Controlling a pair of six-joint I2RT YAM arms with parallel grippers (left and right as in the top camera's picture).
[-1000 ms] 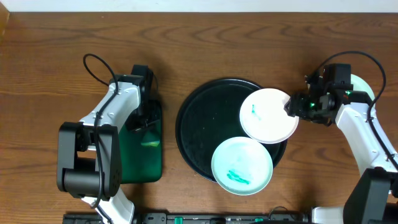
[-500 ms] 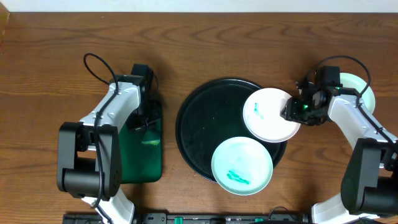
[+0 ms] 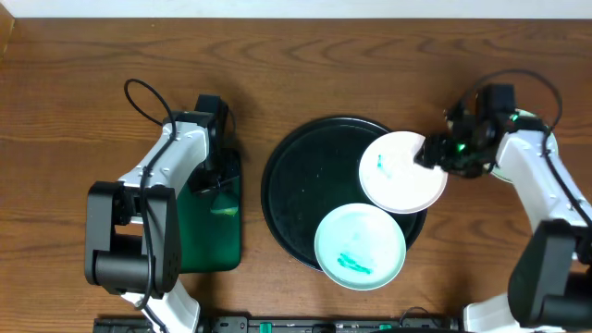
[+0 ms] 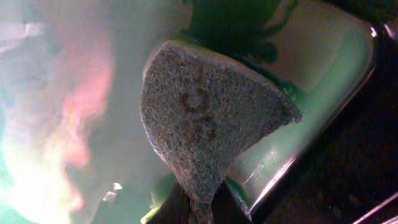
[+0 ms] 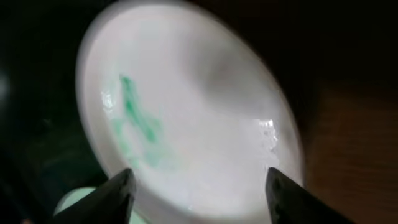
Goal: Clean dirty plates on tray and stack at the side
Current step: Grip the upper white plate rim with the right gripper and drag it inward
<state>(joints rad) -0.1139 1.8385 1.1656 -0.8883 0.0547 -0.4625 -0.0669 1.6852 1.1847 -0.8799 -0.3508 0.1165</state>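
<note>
Wooden desk (image 3: pixel 370 55), black tray (image 3: pixel 287 185) centre: right gripper (image 3: pixel 425 155) gapes open at the white plate (image 3: pixel 402 180) on the tray's right rim; left gripper (image 4: pixel 198 202) pinches a grey sponge (image 4: pixel 205 118).

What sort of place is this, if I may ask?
Probably a robot test bench: a brown wooden table, two white robot arms, and teal-smeared small round plates on a glossy round black tray.

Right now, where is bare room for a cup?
Free: left half of the round glossy black tray; wooden table between it and the dark green rectangular tray. Crowded: its right, under a white round plate and a mint one.
</note>
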